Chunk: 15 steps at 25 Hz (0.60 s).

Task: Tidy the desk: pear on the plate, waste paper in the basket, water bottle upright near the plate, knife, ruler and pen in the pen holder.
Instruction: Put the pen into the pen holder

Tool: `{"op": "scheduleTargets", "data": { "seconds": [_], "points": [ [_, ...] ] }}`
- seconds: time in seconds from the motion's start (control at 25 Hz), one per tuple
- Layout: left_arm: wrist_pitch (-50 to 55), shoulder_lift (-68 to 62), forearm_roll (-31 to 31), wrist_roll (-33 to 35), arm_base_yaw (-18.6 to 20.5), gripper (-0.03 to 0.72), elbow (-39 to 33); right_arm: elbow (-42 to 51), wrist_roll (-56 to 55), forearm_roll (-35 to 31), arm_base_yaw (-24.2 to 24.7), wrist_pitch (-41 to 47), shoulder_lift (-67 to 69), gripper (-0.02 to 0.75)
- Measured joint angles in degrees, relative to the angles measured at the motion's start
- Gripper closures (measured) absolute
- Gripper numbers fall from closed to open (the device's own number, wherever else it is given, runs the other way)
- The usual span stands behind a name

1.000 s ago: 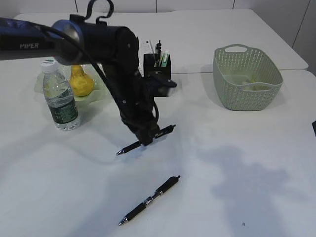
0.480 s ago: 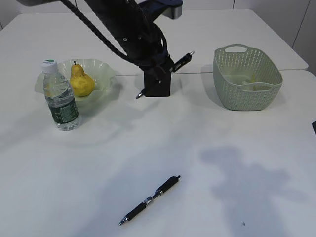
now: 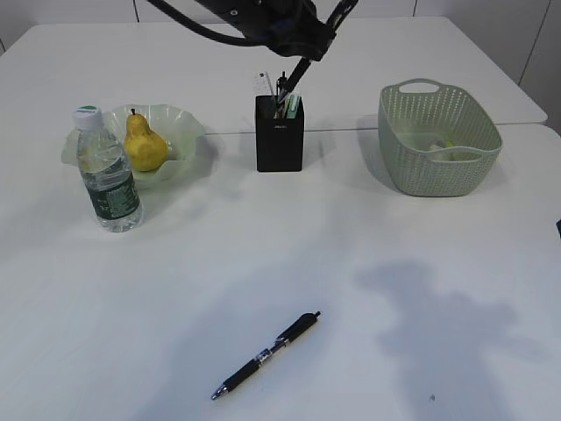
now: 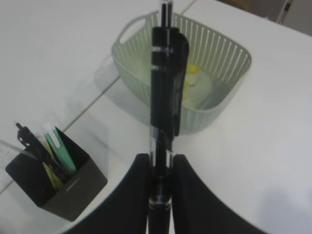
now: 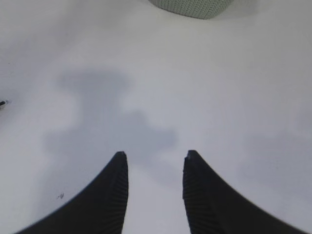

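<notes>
My left gripper [image 3: 314,46] is shut on a black pen [image 3: 298,72], which hangs tilted with its tip just over the black pen holder [image 3: 280,139]. In the left wrist view the pen [image 4: 163,97] runs up from between the fingers [image 4: 141,170], with the pen holder [image 4: 73,187] down to the left. The holder has a clear ruler [image 3: 261,83], a pen and a green-white item in it. A second pen [image 3: 266,355] lies on the table near the front. The pear [image 3: 145,145] sits in the plate [image 3: 180,123], and the water bottle [image 3: 107,175] stands upright beside it. Yellow waste paper [image 4: 192,73] lies in the basket [image 3: 438,145]. My right gripper [image 5: 155,161] is open over bare table.
The basket's rim [image 5: 195,6] shows at the top of the right wrist view. A seam between two tabletops runs behind the pen holder. Shadows of the arms lie on the table at the front right.
My left gripper has lifted the pen from the table's middle and carried it back and up to above the pen holder. The second pen has not moved.
</notes>
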<state>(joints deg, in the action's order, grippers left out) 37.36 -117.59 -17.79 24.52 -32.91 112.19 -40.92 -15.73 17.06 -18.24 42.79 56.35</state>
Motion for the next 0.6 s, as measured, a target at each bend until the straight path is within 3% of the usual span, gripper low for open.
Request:
{"op": "scheduleTargets", "data": {
  "seconds": [0.2,0.6],
  "points": [
    [-13.42,0.0,-2.12,0.0,-0.84,0.624,-5.72,0.0,0.0,0.0,0.0,1.98,0.0,0.423],
    [-52.2,0.0,-4.1,-0.82,-5.86,0.624,-24.0,0.0,0.0,-0.1,0.0,3.22,0.0,0.423]
  ]
}}
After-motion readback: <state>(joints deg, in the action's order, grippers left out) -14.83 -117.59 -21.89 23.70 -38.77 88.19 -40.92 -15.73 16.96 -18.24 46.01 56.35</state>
